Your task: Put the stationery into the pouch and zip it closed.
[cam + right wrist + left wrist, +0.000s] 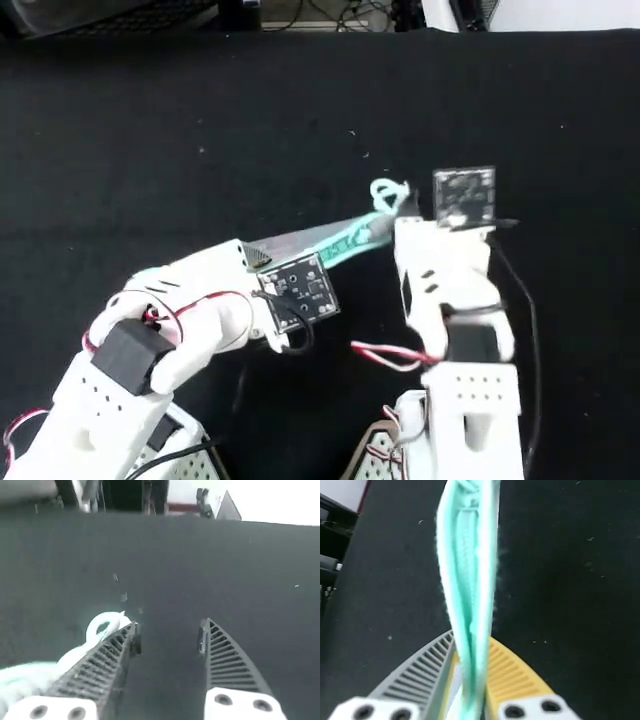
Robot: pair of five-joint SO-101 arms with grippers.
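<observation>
The left arm (150, 350) and right arm (455, 300) were white, motors black. The left gripper (470, 647) had grey and yellow ribbed fingers (420, 672); the right gripper (167, 635), black. A red-white cable (385, 355) showed at the right arm's nine o'clock.

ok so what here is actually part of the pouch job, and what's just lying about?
Job:
- pouch, clamped in the left gripper
- zip pull, beside the open right gripper

Lying about:
- black cloth over the table
- cables past the far edge
</observation>
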